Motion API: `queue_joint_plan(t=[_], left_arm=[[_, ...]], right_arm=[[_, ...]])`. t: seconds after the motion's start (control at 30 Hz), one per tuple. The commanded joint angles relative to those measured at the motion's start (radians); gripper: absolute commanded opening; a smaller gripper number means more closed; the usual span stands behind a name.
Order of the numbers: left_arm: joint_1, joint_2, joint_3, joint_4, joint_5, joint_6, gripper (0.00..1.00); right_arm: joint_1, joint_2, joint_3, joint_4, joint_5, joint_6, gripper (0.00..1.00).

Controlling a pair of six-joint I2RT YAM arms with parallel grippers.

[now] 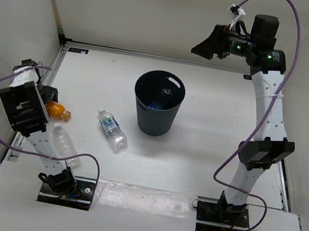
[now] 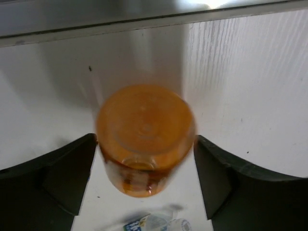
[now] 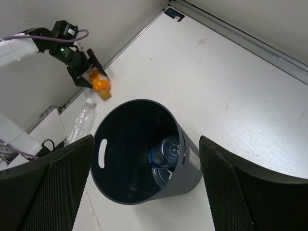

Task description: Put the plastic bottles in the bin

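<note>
Four small plastic bottles and one bin are recorded on the white table.

1. Plain clear plastic bottle: laid on its side nearest the arm bases, at the left edge, partly covered by the left arm.
2. Clear plastic bottle with white-and-green label: laid on its side on open table, between the left arm and the bin, apart from both.
3. Orange plastic bottle: laid on its side at the left edge. It is flanked by the left gripper, one finger at each flank. Whether it is pinched cannot be told.
4. Dark blue-grey round plastic bin: stood upright mid-table. The clear bottle with blue label is seen inside it.
5. Right gripper: held high above the far side, fingers spread wide, nothing held.
</note>
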Motion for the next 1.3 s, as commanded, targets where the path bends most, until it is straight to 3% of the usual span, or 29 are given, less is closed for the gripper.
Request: queue_joint_plan(t=[0.0, 0.07, 0.1, 0.2, 0.4, 0.53, 0.7, 0.83, 0.87, 0.9, 1.07, 1.2, 1.27], left_arm=[[0.010, -0.002, 0.034, 0.020, 0.042, 0.010, 0.87], [0.016, -0.005, 0.027, 0.049, 0.076, 0.012, 0.76], [0.016, -0.007, 0.018, 0.069, 0.097, 0.007, 0.65], [0.022, -0.040, 0.000, 0.091, 0.113, 0.007, 0.50], [-0.018, -0.180, 0.067, 0.138, 0.171, -0.018, 0.38], [-0.198, -0.258, 0.213, 0.270, 0.121, -0.001, 0.30], [-0.380, -0.245, 0.475, 0.332, 0.096, 0.106, 0.30], [-0.648, -0.249, 0.615, 0.318, 0.042, 0.267, 0.30], [-0.680, -0.266, 0.610, 0.315, 0.024, 0.344, 0.30], [-0.769, -0.287, 0.583, 0.333, -0.025, 0.358, 0.30], [-0.964, -0.337, 0.429, 0.460, -0.077, 0.451, 0.31], [-1.085, -0.277, 0.474, 0.415, -0.099, 0.485, 0.31], [-1.102, -0.248, 0.495, 0.382, -0.101, 0.496, 0.38]], right_arm=[[-0.004, 0.010, 0.045, -0.007, 0.003, 0.048, 0.90], [0.007, 0.013, 0.045, -0.018, 0.012, 0.031, 0.90], [0.009, 0.016, 0.042, -0.028, 0.023, 0.008, 0.90], [0.016, 0.024, 0.042, -0.033, 0.023, 0.003, 0.90], [-0.013, 0.026, 0.048, -0.035, 0.003, 0.008, 0.90], [-0.047, 0.021, 0.044, -0.057, -0.015, 0.020, 0.90], [-0.132, -0.007, -0.010, -0.071, -0.058, 0.055, 0.90], [-0.175, -0.014, -0.018, -0.107, -0.092, 0.022, 0.90], [-0.181, -0.016, -0.021, -0.126, -0.100, -0.016, 0.90], [-0.185, -0.017, -0.025, -0.133, -0.101, -0.027, 0.90], [-0.243, -0.033, -0.064, -0.137, -0.141, -0.049, 0.90], [-0.264, -0.031, -0.093, -0.134, -0.152, -0.050, 0.90], [-0.269, -0.028, -0.084, -0.128, -0.155, -0.046, 0.90]])
